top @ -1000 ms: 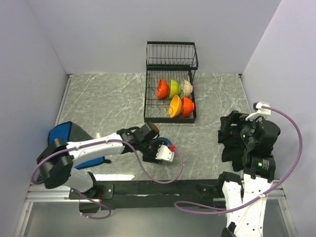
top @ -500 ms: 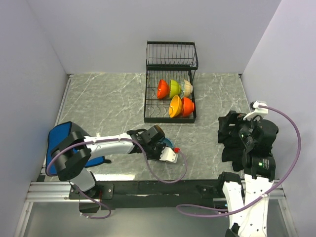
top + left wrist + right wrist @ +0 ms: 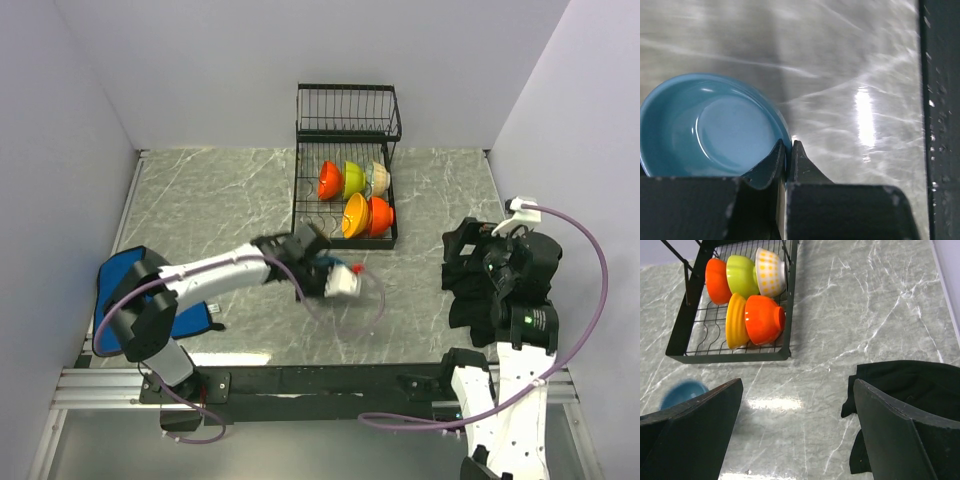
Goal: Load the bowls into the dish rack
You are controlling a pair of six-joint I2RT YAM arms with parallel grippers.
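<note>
Top external | blue cloth left of blue bowl | black cloth right

Marble table: dish rack, blue cloth left, black cloth right.

5 bowls fill dish rack right side; left slots free

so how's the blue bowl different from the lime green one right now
The blue bowl is outside the dish rack, its rim pinched in the left claw; the lime green bowl sits in the rack, untouched. The green one stands on edge between a red-orange bowl and the patterned bowl; the blue one is alone. Both are round and glossy.
</note>
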